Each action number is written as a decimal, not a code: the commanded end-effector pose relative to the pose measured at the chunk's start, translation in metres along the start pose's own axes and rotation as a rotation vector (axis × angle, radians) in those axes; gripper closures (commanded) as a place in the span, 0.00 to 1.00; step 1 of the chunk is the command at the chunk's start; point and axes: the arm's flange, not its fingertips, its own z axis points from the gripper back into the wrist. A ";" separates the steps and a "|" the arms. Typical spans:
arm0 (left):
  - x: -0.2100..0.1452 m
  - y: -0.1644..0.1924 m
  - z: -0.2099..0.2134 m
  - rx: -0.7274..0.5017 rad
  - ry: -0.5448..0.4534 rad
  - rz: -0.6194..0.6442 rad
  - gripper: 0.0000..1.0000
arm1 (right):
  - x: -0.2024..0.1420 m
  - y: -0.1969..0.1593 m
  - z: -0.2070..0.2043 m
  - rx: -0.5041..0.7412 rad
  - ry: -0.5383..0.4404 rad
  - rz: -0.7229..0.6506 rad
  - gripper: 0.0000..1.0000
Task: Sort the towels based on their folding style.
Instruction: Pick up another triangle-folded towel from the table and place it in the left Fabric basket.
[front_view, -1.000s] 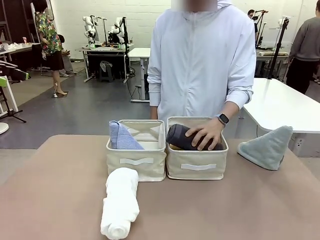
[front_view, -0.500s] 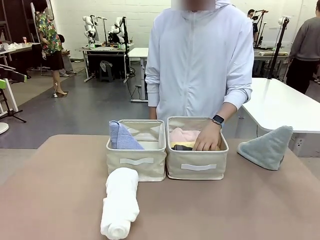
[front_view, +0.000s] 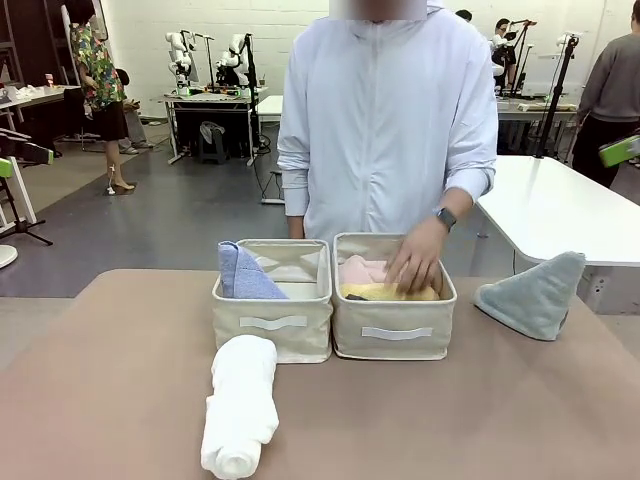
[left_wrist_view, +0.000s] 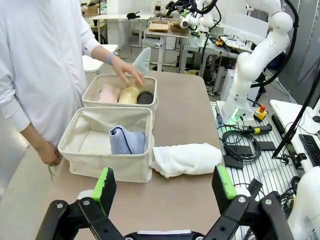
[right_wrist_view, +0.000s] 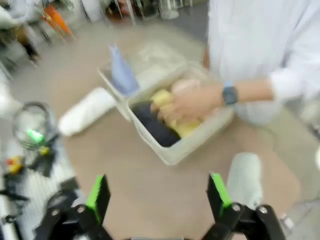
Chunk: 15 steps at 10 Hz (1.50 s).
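Towels are sorted by shape. A white roll (front_view: 240, 405) lies on the table (front_view: 100, 380), just in front of the left basket (front_view: 272, 325), which holds a blue cone (front_view: 243, 273). The right basket (front_view: 395, 335) holds a pink roll (front_view: 362, 270), a yellow roll (front_view: 385, 292) and a dark grey roll (left_wrist_view: 145, 97). A person's hand (front_view: 415, 262) is over the yellow roll, gripping nothing. A green cone (front_view: 535, 295) stands far right. The left gripper (left_wrist_view: 164, 181) and right gripper (right_wrist_view: 158, 192) have fingers spread wide.

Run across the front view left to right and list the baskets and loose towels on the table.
Left basket → right basket → grey-green cone towel. The white rolled towel lies in front of the left basket, overlapping it, so it is left out.
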 end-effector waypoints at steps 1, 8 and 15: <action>0.001 0.000 0.002 0.004 -0.003 -0.005 0.00 | 0.017 -0.025 -0.038 -0.073 0.243 -0.058 0.00; 0.001 0.000 0.002 0.004 -0.003 -0.005 0.00 | -0.069 -0.109 -0.112 -0.258 0.523 -0.134 0.00; 0.001 0.000 0.002 0.004 -0.003 -0.005 0.00 | -0.071 -0.115 -0.118 -0.262 0.538 -0.078 0.00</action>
